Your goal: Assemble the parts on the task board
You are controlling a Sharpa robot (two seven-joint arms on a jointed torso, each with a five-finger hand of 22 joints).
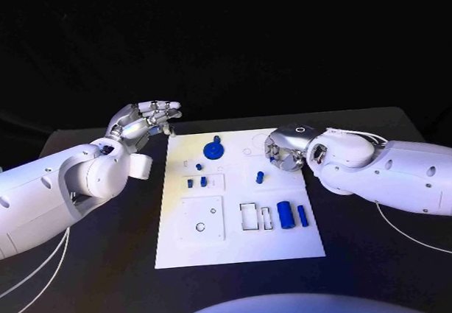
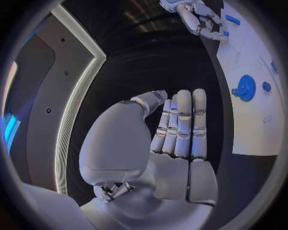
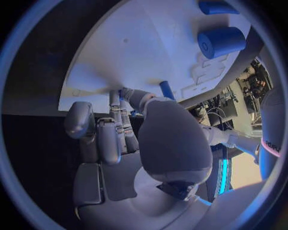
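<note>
Clearly much remains: several parts (image 1: pixel 286 215) lie loose at the lower right of the task board (image 1: pixel 192 248). My right robot hand (image 1: pixel 283 154) hovers part open near a small blue peg (image 3: pixel 167 89); my left robot hand (image 1: pixel 146 119) hovers spread, holding nothing.

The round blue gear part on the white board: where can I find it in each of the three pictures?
Head view: the blue gear sits near the task board's far edge, left of centre.
Left wrist view: the gear lies on the board, beyond the left hand.
Right wrist view: I cannot find it.
Shared landmark: the white task board.
</note>
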